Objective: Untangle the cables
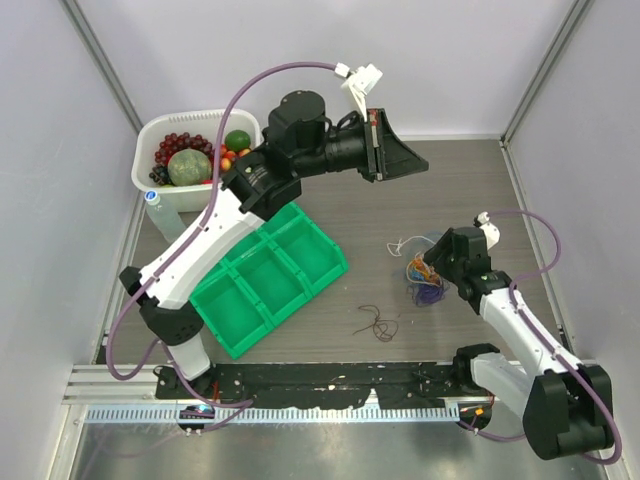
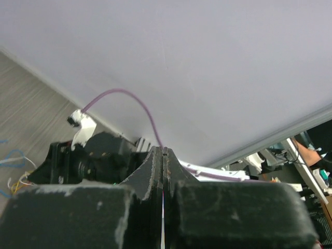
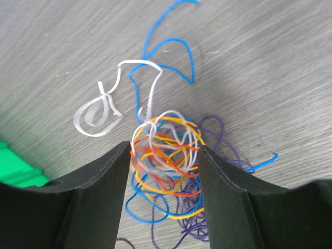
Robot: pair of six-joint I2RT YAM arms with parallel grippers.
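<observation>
The cables lie in a tangled clump (image 3: pixel 166 155) of white, orange, yellow, blue and purple loops on the table, at the right in the top view (image 1: pixel 425 278). My right gripper (image 3: pixel 165 150) is open with its jaws on either side of the clump, low over it (image 1: pixel 432 262). A flat white loop (image 3: pixel 98 113) and a blue strand (image 3: pixel 171 49) trail away from the clump. A single dark cable (image 1: pixel 376 323) lies apart near the front middle. My left gripper (image 1: pixel 415 160) is shut and empty, raised high at the back; its wrist view shows the pressed-together fingers (image 2: pixel 164 155).
A green compartment tray (image 1: pixel 268 278) sits left of centre; its corner shows in the right wrist view (image 3: pixel 15 168). A white basket (image 1: pixel 150 150) of fruit stands at the back left with a bottle (image 1: pixel 162 214) beside it. A black rail (image 1: pixel 330 380) runs along the near edge.
</observation>
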